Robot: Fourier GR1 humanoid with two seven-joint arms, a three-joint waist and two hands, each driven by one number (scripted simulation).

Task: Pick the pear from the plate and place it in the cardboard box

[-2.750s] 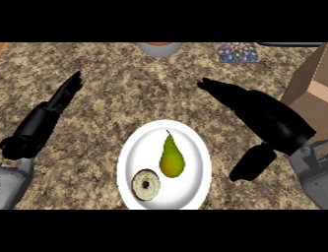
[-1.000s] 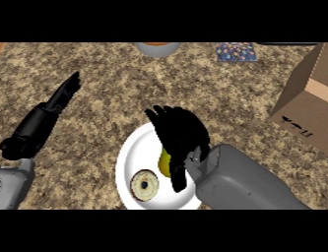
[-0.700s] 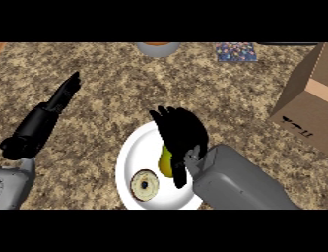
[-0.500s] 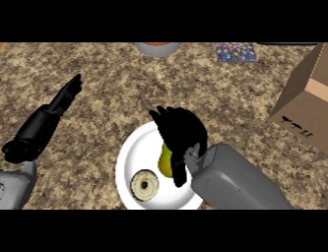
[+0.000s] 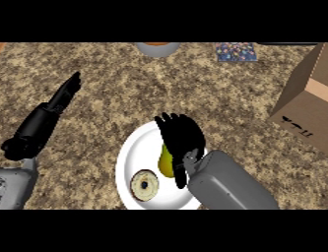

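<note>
Right hand point(image 5: 181, 135) now down over pear point(image 5: 166, 162) on plate point(image 5: 134, 155), lower centre, fingers curling round it; grasp forming. Left hand point(image 5: 47, 115) released, resting left.

No words, numbers or brand names can be read. The only sign is a small black printed mark on the light side panel of the cardboard box point(image 5: 319, 106) at the right edge of the frame; it sits near the panel's lower left part, and its shapes are too small to make out as letters or symbols. At the upper right of the frame, just left of the box's top, a small flat packet point(image 5: 236, 51) lies on the counter with a busy blue and multicoloured print, but no lettering on it can be told.
</note>
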